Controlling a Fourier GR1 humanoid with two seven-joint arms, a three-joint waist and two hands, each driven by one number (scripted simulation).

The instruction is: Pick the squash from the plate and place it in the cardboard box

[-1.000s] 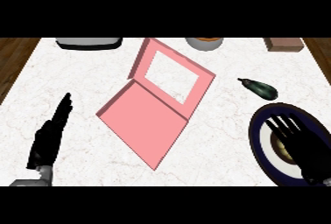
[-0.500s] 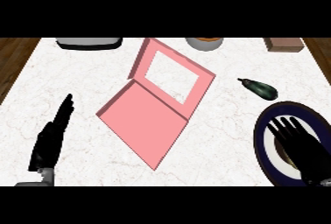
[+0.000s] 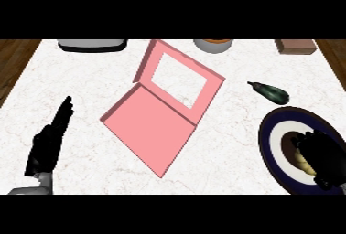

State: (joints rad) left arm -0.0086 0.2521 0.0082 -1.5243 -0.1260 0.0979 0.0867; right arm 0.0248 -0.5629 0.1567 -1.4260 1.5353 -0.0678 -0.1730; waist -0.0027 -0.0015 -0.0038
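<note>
The yellowish squash point(image 3: 302, 160) lies on the dark blue plate point(image 3: 270, 146) with a white ring, at the right edge of the counter. My right hand point(image 3: 326, 157) is on top of it, fingers curled down round it, so only its left side shows. The pink cardboard box point(image 3: 152, 128) lies open at the middle, its lid point(image 3: 179, 82) with a window standing up behind it. At the lower left my left hand point(image 3: 49, 144) rests open, fingers straight and pointing away.
A dark green vegetable point(image 3: 272, 93) lies just beyond the plate. Along the far edge stand a grey container point(image 3: 92, 45), a bowl point(image 3: 213, 45) and a brown block point(image 3: 296, 46). Wood floor shows past both side edges of the counter.
My right hand has sunk onto the squash and its spread fingers have curled in round it. The left hand, box and plate have stayed put.
</note>
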